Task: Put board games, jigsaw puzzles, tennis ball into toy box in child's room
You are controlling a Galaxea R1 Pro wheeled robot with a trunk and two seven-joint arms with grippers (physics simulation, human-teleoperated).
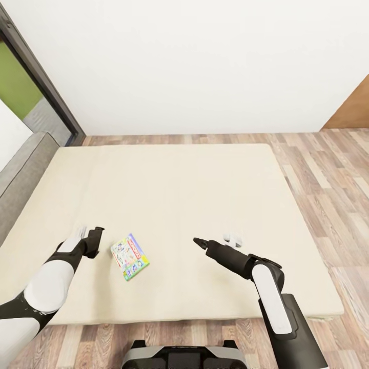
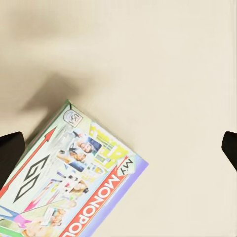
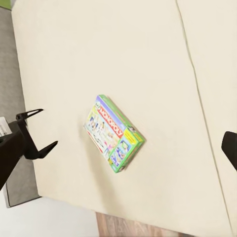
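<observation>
A: Where does the game lie?

B: One board game, a My Monopoly box (image 1: 130, 256), lies flat on the bed (image 1: 169, 179), on the cream cover near the bed's front edge and left of its middle. No other toy shows on the cover.

A: Which arm is closer?

B: The left one, by my reading. In the head view the left gripper (image 1: 95, 241) hangs just beside the box, off its left side, while the right gripper (image 1: 201, 242) is well apart from it, out to its right over bare cover.

A: How does the box run?

B: Tilted. In the head view its long axis goes from upper left to lower right, so no edge sits square to the bed's front edge. The box's upper left corner is the part nearest the left fingers.

A: And the fingers?

B: The left gripper's fingertips (image 2: 11, 153) show as dark tips at opposite edges of the left wrist view, spread wide with nothing between them; the box (image 2: 74, 182) sits low and to one side of the gap, not centred. The right gripper's tips (image 3: 229, 148) are also spread apart and empty, with the box (image 3: 114, 133) far off between them.

A: So the next reach?

B: I'd judge the left gripper must shift toward the box and turn to span its short width.
</observation>
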